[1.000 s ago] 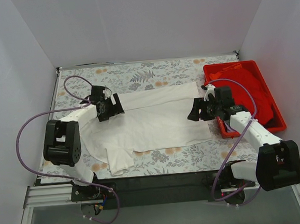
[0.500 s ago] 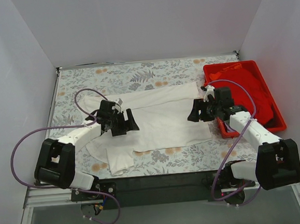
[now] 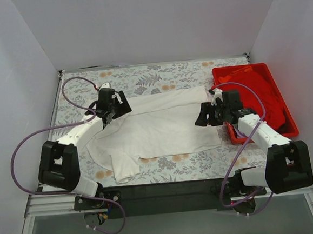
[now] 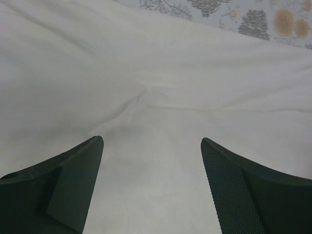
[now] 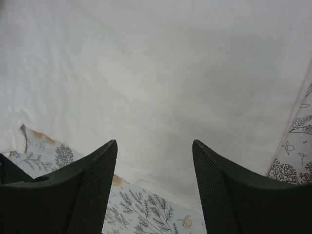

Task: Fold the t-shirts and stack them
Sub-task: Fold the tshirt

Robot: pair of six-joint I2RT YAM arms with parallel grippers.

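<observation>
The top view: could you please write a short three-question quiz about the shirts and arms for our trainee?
1. True or false: the red t-shirt lies in the red tray.
2. The white t-shirt is: A) lying on the tablecloth; B) in the tray; C) hanging from the jaws.
3. How do the left jaws stand above the white t-shirt?
Key: 1 true; 2 A; 3 open.
</observation>
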